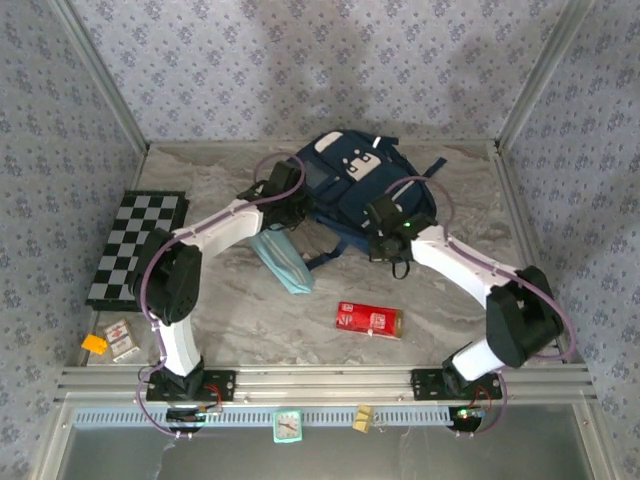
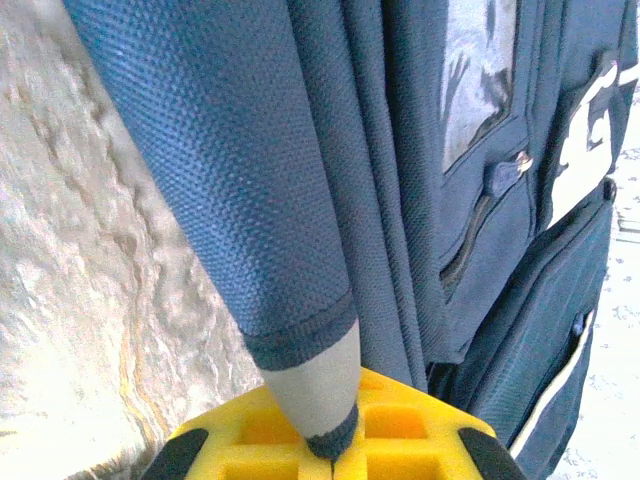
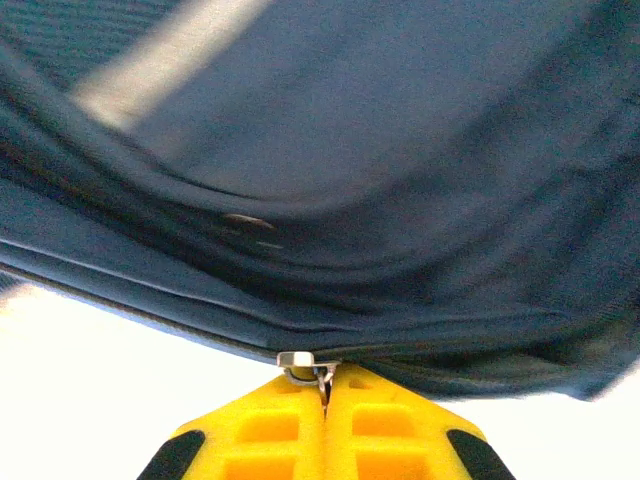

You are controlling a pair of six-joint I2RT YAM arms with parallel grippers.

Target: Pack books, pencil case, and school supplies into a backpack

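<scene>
The navy backpack (image 1: 355, 178) lies at the back middle of the table. My left gripper (image 1: 288, 203) is at its left side, shut on a navy strap with a grey end (image 2: 318, 385); in the left wrist view the left gripper (image 2: 332, 452) pinches that end. At the bag's near right edge, my right gripper (image 1: 381, 214) is shut on the metal zipper pull (image 3: 308, 361), which the right gripper (image 3: 325, 388) holds at its very tips. The pale blue pencil case (image 1: 283, 261) lies in front of the bag. The red box of school supplies (image 1: 368, 319) lies nearer the front. The books are out of view.
A black-and-white chessboard (image 1: 135, 245) lies at the left edge. Small cards (image 1: 122, 340) and an orange piece (image 1: 95, 343) sit at the front left corner. A small teal clock (image 1: 288, 425) rests on the front rail. Patterned walls close in three sides.
</scene>
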